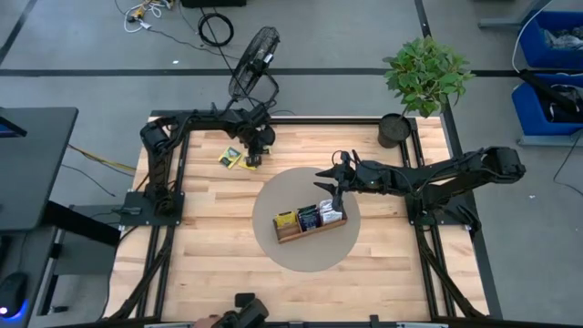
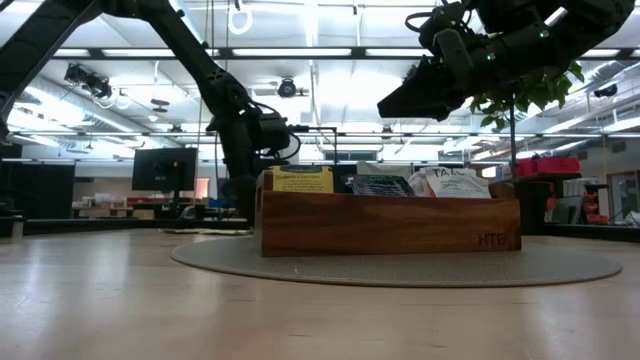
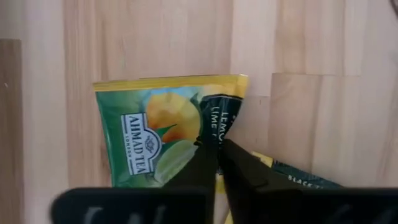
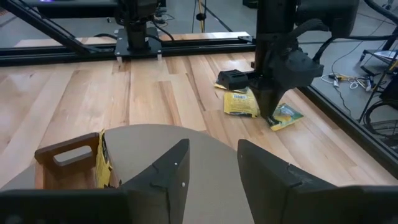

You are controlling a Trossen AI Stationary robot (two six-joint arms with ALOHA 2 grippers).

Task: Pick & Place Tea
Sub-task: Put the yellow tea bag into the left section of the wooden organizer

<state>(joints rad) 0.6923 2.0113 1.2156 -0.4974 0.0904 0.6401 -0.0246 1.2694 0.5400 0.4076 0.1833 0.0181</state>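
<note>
Several tea sachets (image 1: 233, 157) lie on the wood at the table's far left part. In the left wrist view, a yellow-and-green one (image 3: 163, 134) lies on top and a second (image 3: 298, 177) peeks out beside it. My left gripper (image 3: 216, 149) stands on them from above, shut. A yellow sachet (image 4: 233, 79) lies just behind. The wooden tray (image 1: 296, 235) sits on a round grey mat (image 1: 291, 187) with sachets upright in its compartments (image 2: 303, 180). My right gripper (image 4: 211, 165) hovers open above the mat, at the tray's far side. My left gripper comes from above, pointing down, with its fingertips (image 3: 205, 155) closed together on the yellow-and-green sachet near one side edge (image 3: 214, 127). The sachet lies flat on the wood, partly over another sachet. The fingers themselves hide whether an edge is pinched between them or only pressed.
A potted plant (image 1: 393, 129) stands at the table's far right corner. A fan (image 1: 253, 59) stands beyond the far edge behind the left arm. Bare wood stretches along the near side of the table (image 1: 219, 264).
</note>
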